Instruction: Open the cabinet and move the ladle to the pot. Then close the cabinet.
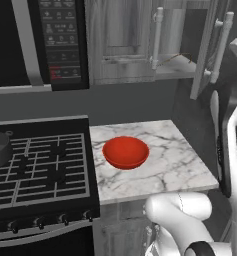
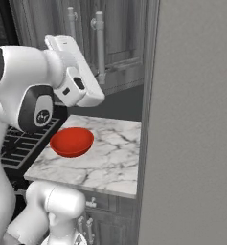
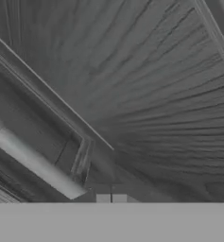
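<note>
One cabinet [image 1: 140, 45] door ajar | ladle [image 1: 176, 58] on shelf | writing unreadable

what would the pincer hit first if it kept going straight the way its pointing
Most likely the grey wood-grain cabinet door panel: it spreads right ahead of the shut pincer, with a silvery bar handle off to one side. Depth is hard to judge.
</note>
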Controlling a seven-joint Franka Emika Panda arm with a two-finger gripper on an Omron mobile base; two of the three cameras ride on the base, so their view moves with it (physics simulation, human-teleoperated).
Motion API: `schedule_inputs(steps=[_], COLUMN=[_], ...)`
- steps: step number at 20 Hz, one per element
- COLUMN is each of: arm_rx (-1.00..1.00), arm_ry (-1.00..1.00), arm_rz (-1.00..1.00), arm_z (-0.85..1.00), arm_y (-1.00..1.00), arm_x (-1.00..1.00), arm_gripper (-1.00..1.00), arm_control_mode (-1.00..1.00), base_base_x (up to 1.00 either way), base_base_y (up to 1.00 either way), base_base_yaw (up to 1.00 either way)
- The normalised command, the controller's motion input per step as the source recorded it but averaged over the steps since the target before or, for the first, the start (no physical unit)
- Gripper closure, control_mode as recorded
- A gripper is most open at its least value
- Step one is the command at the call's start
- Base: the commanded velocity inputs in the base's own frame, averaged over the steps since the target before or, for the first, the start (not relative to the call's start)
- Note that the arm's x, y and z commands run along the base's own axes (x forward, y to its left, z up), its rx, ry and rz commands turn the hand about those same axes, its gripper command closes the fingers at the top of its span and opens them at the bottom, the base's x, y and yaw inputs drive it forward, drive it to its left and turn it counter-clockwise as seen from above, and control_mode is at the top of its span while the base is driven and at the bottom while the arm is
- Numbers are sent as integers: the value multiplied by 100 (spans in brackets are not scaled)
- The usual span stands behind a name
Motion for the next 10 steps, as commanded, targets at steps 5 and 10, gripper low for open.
schedule_inputs(steps=[5, 10], arm_rx=[-7, -6], arm_ry=[-8, -4], arm_rz=[-6, -12], arm_z=[50, 28], arm_y=[79, 90], arm_x=[-95, -31], arm_gripper=[100, 100], arm_control_mode=[-100, -100], base_base_x=[0, 0], base_base_y=[0, 0], base_base_yaw=[0, 0])
